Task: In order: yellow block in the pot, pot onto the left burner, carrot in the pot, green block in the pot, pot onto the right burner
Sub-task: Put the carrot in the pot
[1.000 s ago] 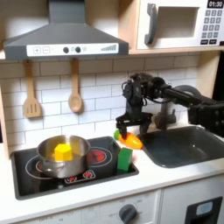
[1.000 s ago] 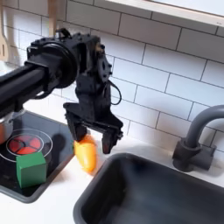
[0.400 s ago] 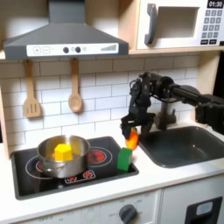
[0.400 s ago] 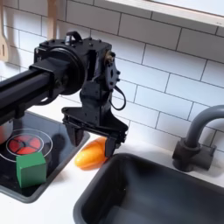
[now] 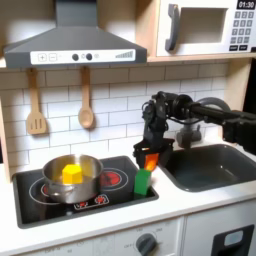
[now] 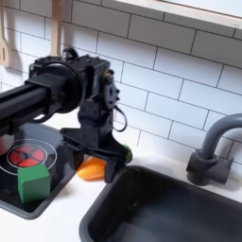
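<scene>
Nearest, the green block (image 5: 142, 181) stands on the cooktop's right edge. Left of it in the first exterior view, the pot (image 5: 73, 178) holds the yellow block (image 5: 71, 173). Farther back, the gripper (image 6: 95, 163) is wide open over the carrot (image 6: 91, 169).

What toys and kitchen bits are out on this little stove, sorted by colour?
Yellow: 1, the yellow block
Orange: 1, the carrot, under the claw
Green: 1, the green block
Steel: 1, the pot
Wooden: 2, the spoon and the spatula
Total: 6
</scene>
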Controlling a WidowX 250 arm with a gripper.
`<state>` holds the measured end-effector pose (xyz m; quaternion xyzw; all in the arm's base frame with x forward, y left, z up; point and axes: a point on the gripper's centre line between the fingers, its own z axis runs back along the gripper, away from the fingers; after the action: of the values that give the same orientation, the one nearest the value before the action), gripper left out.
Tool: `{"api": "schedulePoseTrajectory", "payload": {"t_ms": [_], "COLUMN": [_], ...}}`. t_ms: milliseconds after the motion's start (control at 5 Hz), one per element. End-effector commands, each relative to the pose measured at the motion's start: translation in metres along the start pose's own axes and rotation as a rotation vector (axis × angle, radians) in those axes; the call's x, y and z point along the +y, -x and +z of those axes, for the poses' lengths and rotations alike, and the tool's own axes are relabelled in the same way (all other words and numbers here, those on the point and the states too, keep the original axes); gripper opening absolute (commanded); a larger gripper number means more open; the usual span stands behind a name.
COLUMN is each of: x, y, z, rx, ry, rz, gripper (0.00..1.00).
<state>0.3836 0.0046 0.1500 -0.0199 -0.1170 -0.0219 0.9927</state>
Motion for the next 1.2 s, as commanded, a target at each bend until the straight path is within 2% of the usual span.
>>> {"api": "schedulePoseTrajectory", "payload": {"t_ms": [0,400,600,1000], "x": [0.011,0.012,0.013,0.01], "y": [0.007,0.001,-0.003,-0.008], "z": [-0.001,-0.005,0.004,0.007], "rx": [0.0,-0.022,-0.043,-0.04], "ry": [0.043,0.077,0.078,0.115], "rz": [-0.094,-0.119,-0.164,-0.318], "gripper": [1.0,1.0,1.0,1.0]}}
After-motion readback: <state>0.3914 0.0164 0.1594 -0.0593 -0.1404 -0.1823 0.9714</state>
